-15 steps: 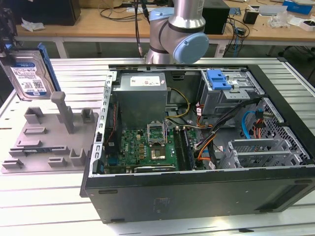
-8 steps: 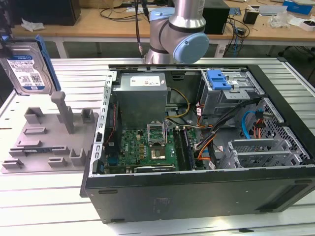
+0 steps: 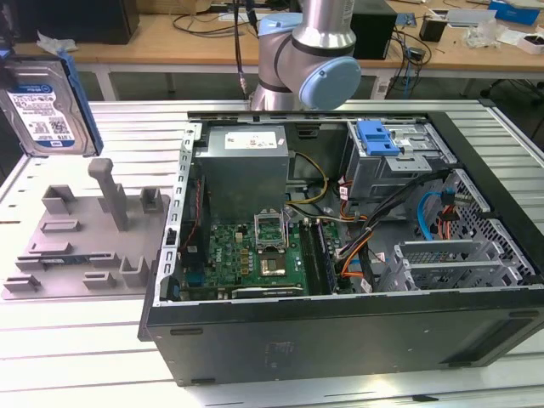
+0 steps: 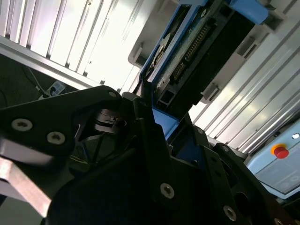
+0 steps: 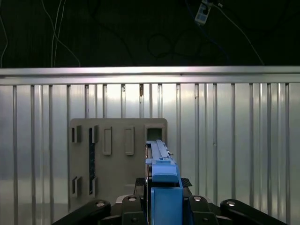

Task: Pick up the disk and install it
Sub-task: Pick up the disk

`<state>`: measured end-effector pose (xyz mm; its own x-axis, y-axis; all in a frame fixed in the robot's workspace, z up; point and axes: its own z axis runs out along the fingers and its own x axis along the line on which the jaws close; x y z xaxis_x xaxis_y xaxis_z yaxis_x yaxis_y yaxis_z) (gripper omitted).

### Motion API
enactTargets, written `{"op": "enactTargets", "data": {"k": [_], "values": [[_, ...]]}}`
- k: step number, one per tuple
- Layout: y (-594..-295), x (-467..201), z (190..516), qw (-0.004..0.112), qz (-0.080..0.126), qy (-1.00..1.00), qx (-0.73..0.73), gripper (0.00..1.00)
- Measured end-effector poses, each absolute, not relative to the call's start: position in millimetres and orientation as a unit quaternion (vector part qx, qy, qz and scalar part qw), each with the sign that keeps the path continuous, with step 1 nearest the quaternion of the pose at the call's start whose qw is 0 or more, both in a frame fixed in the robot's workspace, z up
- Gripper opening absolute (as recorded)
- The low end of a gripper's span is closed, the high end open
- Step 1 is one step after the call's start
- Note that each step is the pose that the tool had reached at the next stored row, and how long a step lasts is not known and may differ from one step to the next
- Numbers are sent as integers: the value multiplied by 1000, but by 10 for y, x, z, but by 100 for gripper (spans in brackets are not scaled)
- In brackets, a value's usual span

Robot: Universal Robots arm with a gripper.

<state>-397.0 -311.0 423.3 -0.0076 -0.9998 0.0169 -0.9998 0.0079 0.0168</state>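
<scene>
Black claw (image 5: 164, 185) around flat, blue-framed disk (image 5: 160, 151)

The exterior view looks down from high and well back over the open computer case (image 3: 340, 340) on the slatted table (image 3: 85, 357), facing the workbenches (image 3: 170, 38) behind it. The first wrist view rides behind the jaws and looks past them onto the grey fixture plate (image 5: 117, 154), well beyond the jaws. The second wrist view sits tight against the gripper (image 4: 164, 112), angled along the disk (image 4: 197, 51) between the jaws. All three views share the table slats and the disk. The exterior and first wrist views also share the plate.
</scene>
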Motion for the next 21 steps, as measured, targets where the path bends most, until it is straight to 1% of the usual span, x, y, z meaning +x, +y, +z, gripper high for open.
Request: {"op": "enactTargets", "data": {"k": [14, 21], "values": [[-3120, -3913, 4596, 12, 0, -710, 704, 36], [-3124, -3893, 4702, 12, 0, -710, 704, 36]]}}
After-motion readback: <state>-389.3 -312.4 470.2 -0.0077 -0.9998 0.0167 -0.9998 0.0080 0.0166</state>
